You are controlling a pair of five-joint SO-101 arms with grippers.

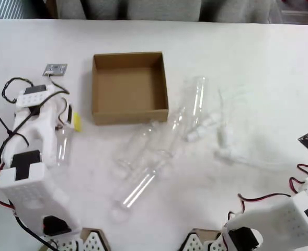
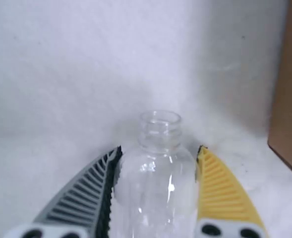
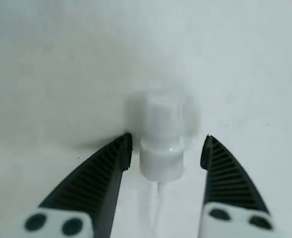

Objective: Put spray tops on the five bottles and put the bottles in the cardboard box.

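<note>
Just left of the cardboard box (image 1: 130,116), the left end effector (image 2: 159,148) is clamped on a clear bottle (image 2: 155,183), grey and yellow fingers against its shoulders and the open neck left free. That looks the right hold. The plastic seems thin, light and slick, so I'd expect it to dent or squirt out if squeezed hard. Over on the right arm, the right end effector (image 3: 166,139) stands open, a finger either side of a white spray top (image 3: 160,158) with gaps showing. That piece looks small and rigid, its thin tube bendy, and is best taken by the collar. The other bottles (image 1: 143,157) lie scattered on the surface (image 1: 248,52).
</note>
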